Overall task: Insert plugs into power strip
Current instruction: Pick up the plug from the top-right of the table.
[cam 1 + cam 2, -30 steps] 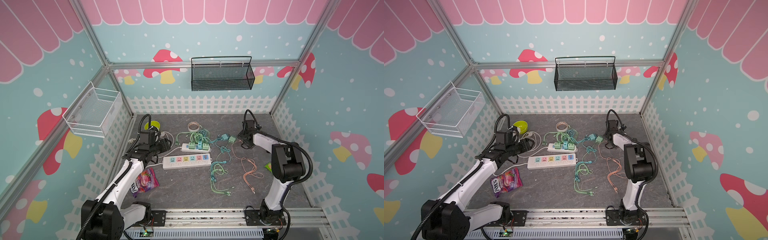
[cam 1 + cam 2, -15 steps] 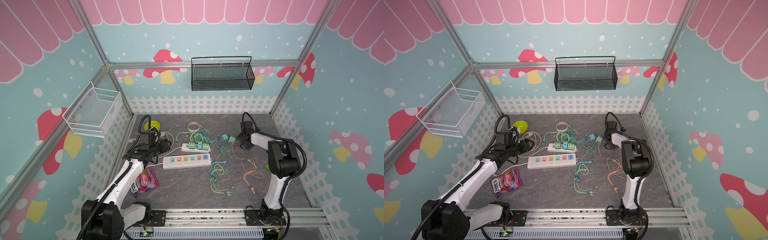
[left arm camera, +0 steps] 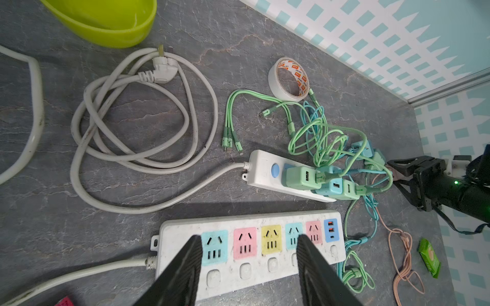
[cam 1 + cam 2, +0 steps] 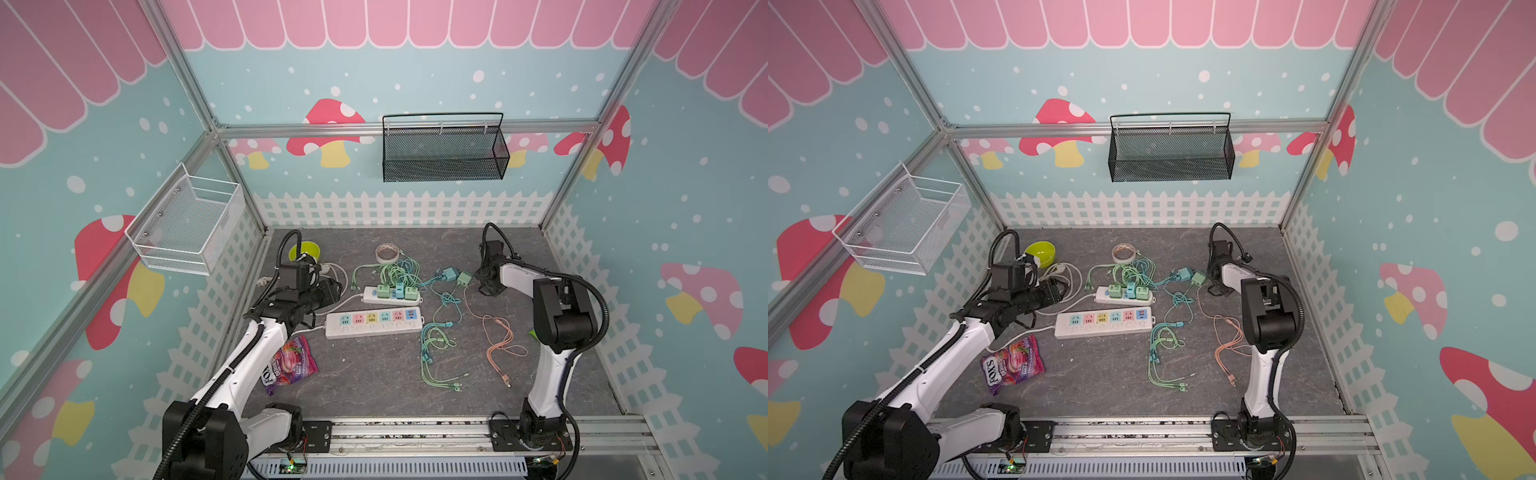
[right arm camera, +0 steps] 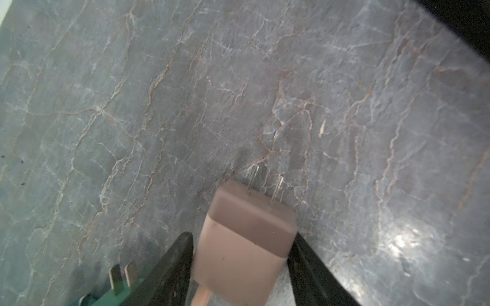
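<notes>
A long white power strip [image 4: 374,322] with coloured sockets lies mid-table, all sockets bare. My left gripper [image 3: 249,238] hovers open over its left half, holding nothing. Behind it, a smaller strip [image 3: 265,169] carries three plugs [image 3: 301,176] in mint green and teal. Two loose plugs, teal [image 4: 449,274] and green [image 4: 464,278], lie to its right. My right gripper [image 5: 241,235] is low at the table beside them, closing on a salmon pink plug [image 5: 246,227] whose prongs point away from the fingers. A green plug [image 5: 119,288] lies just beside the fingers.
A lime bowl [image 4: 305,250], a tape roll [image 4: 386,252] and a coiled white cord [image 3: 132,127] sit at the back left. A candy bag [image 4: 289,365] lies front left. Green cables [image 4: 436,349] and a pink cable [image 4: 498,345] trail right of the strips. A green packet [image 3: 429,258] lies near the right wall.
The right gripper's jaws have closed in around the salmon pink plug, and that arm has shifted slightly. The left arm has stayed put.
</notes>
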Action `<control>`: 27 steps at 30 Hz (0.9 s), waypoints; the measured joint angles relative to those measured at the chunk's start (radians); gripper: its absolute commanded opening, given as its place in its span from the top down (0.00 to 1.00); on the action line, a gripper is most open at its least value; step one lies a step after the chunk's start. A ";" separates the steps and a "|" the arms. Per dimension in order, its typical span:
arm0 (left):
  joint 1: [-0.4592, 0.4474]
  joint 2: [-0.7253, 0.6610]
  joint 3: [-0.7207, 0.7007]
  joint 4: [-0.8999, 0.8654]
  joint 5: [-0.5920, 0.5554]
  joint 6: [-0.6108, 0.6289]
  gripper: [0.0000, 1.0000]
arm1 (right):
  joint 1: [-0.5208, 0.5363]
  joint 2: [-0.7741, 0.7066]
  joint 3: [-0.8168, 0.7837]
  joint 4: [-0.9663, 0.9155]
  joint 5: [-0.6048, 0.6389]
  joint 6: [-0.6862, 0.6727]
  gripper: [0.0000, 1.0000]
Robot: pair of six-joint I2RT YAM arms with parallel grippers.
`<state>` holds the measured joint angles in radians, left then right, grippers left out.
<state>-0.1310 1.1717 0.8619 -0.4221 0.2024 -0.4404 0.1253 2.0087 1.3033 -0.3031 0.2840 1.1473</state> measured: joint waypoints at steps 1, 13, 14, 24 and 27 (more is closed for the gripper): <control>0.000 0.000 0.000 0.000 0.000 0.000 0.43 | 0.000 0.003 0.002 0.001 0.002 -0.003 0.55; 0.006 -0.002 0.000 0.000 0.004 0.000 0.43 | 0.001 0.005 0.003 0.008 0.023 -0.129 0.73; 0.006 -0.002 0.000 0.000 0.006 0.000 0.43 | 0.002 0.004 0.002 0.010 0.026 -0.151 0.73; 0.006 0.001 0.000 0.008 0.046 0.000 0.43 | 0.045 -0.182 -0.151 0.086 0.026 -0.477 0.75; 0.006 0.006 0.000 0.016 0.077 0.000 0.43 | 0.052 -0.264 -0.172 0.134 -0.004 -0.574 0.76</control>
<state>-0.1246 1.1774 0.8619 -0.4065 0.2790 -0.4408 0.1772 1.7443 1.1313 -0.1696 0.2802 0.5735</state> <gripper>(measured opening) 0.572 0.432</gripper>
